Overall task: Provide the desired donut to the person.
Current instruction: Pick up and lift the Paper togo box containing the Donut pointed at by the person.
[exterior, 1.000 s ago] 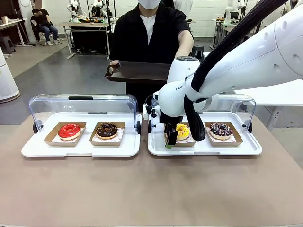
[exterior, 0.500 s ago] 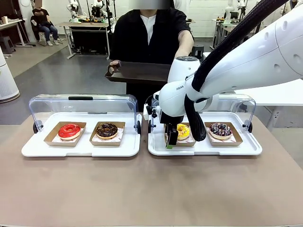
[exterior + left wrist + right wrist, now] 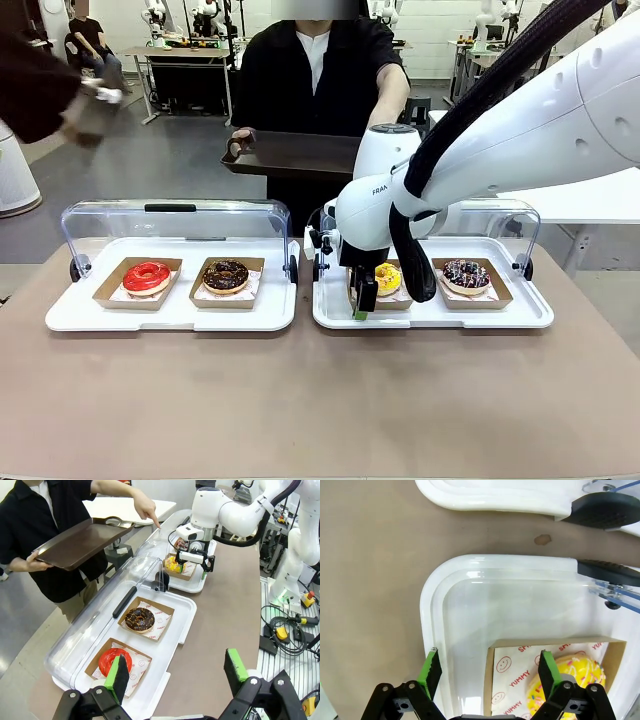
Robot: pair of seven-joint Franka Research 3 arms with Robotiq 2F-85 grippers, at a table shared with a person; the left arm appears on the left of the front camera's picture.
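Front: person (image 3: 315, 70) holds brown tray (image 3: 295, 153) across the bench (image 3: 300, 400). Right end effector (image 3: 362, 300) is low at the yellow donut (image 3: 388, 277), which sits on the right white tray (image 3: 440, 315).

L wrist: left end effector (image 3: 176, 669) released, pads wide apart, red donut (image 3: 111, 661) seen by one pad. Person's hand (image 3: 146, 507) pts w/ one finger.

R wrist: right end effector spread, gripping nothing, straddling the carton (image 3: 545, 643) edge. Yellow donut is inside, at one pad.

We see bright, even indoor light, soft shadows, glare on the clear lid (image 3: 175, 222), and a motion-blurred passing sleeve (image 3: 35, 85).
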